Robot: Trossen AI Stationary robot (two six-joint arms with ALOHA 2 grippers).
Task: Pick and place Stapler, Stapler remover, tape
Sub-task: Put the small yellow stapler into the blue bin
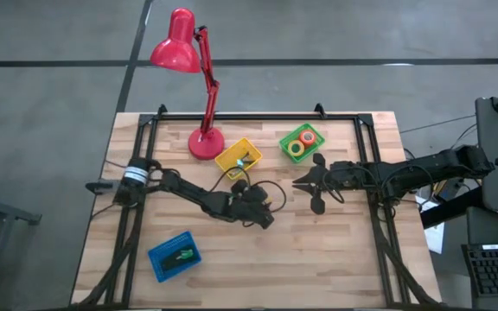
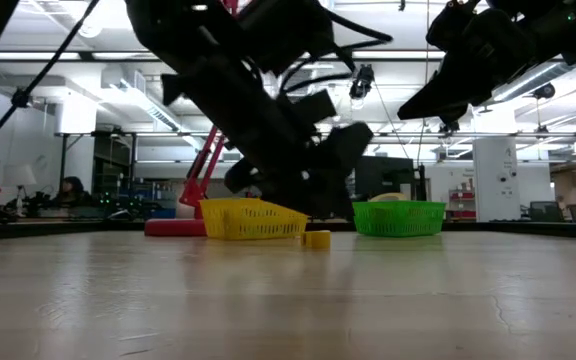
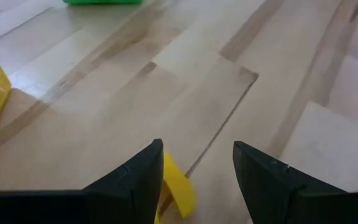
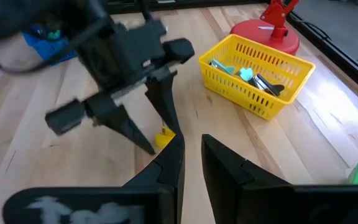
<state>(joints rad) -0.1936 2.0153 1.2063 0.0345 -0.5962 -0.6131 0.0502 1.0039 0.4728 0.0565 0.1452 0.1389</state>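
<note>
Three baskets sit on the table (image 1: 335,259): yellow basket (image 1: 239,158), green basket (image 1: 302,142) holding tape rolls, blue basket (image 1: 173,256). Left gripper (image 3: 197,180), spread open, straddles a yellow stapler remover (image 3: 178,186) lying beside one finger; closing off-centre could nudge it away. Right gripper (image 4: 192,163), narrowly parted and empty, hovers nearby and risks collision.

Grey floor (image 1: 335,30) surrounds the wooden table (image 1: 318,250); strip lights (image 2: 148,95) line the ceiling.
</note>
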